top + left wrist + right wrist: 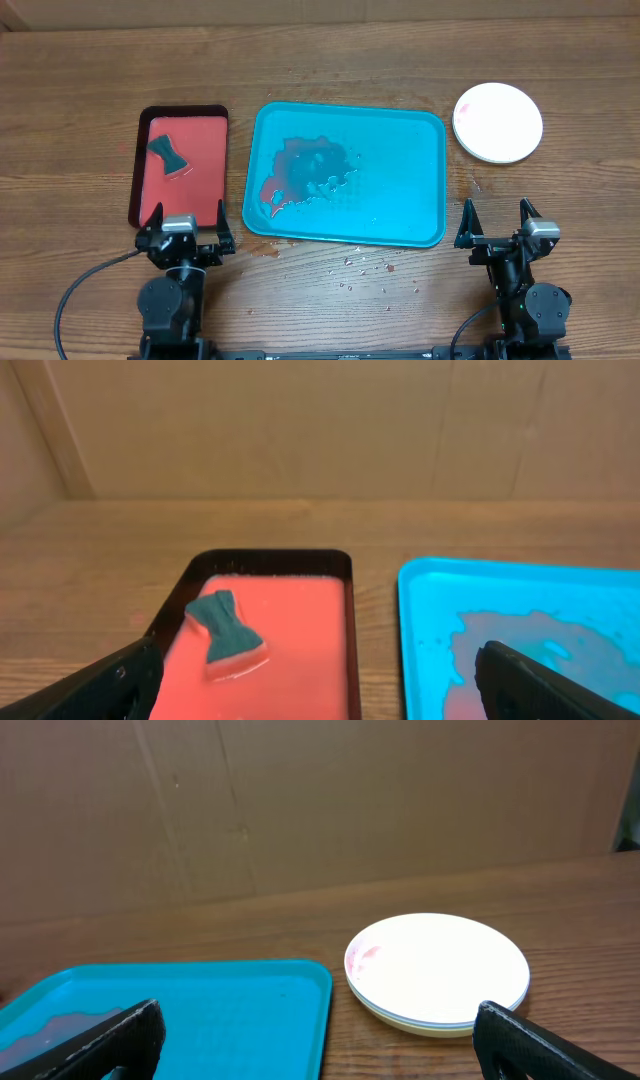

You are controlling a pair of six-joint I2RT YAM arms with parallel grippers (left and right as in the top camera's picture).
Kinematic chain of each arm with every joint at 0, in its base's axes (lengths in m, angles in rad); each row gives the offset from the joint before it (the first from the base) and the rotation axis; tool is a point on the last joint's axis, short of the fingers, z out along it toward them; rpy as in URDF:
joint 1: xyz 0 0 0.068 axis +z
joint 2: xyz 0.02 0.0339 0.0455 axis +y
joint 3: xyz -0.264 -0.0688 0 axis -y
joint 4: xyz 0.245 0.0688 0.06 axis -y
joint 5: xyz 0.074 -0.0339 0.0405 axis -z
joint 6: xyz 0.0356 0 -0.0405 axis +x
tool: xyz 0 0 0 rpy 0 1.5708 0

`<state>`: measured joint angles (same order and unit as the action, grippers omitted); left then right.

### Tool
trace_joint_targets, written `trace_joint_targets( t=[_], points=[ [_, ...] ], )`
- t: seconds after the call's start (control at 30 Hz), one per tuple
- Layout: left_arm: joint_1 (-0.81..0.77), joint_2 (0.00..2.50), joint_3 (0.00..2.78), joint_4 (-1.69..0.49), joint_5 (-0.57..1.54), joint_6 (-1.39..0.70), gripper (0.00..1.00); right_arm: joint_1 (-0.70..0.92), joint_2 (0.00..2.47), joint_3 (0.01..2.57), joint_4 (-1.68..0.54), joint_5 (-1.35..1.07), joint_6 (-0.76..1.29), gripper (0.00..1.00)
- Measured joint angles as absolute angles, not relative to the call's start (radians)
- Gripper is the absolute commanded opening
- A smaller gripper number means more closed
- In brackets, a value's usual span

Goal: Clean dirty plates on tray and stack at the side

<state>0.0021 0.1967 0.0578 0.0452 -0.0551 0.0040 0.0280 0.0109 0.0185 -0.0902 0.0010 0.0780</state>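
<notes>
Since the blue tray [400, 190] is carrying no plate at all and the plates [498, 122] are sitting in a stack on the counter [80, 80] at the upper right of the overhead frame, near the tray's upper right corner but not touching it, the task is looking close to finished, with the stacking step seemingly done. The left gripper [189, 215] is resting at the lower left and the right gripper [496, 215] at the lower right, each with its jaws spread wide and holding nothing. A red sauce smear [305, 165] and pooled water are lying in the left half of the tray, and droplets [365, 265] are dotting the counter just below its lower rim. The dark sponge [168, 153] is lying in the upper part of the red tray [205, 140] at the left. A faint pink mark is showing on the left edge of the top plate in the right wrist view, but the next move, if any, is probably calling for the left arm to draw back slightly from the red tray and leave the sponge where it lies. How many plates are making up the stack is hard to tell: only the white top face and a yellowish rim beneath it are showing. Both wrist views are cutting the jaws off at the bottom corners, and each is showing only part of the tray.
</notes>
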Motion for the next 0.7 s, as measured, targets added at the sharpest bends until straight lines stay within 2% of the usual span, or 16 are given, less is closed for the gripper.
trace_joint_targets(
  t=[0.27, 0.37, 0.7],
  points=[
    [0.002, 0.097, 0.009, 0.059, -0.037, 0.004, 1.00, 0.028, 0.011, 0.019, -0.090, 0.000, 0.078, 1.00],
    [0.002, 0.031, 0.009, -0.052, -0.037, 0.004, 1.00, 0.028, 0.011, 0.019, -0.090, 0.001, 0.078, 1.00],
    [0.002, 0.017, 0.009, -0.079, -0.018, 0.004, 1.00, 0.028, 0.011, 0.019, -0.090, 0.001, 0.078, 1.00]
  ],
)
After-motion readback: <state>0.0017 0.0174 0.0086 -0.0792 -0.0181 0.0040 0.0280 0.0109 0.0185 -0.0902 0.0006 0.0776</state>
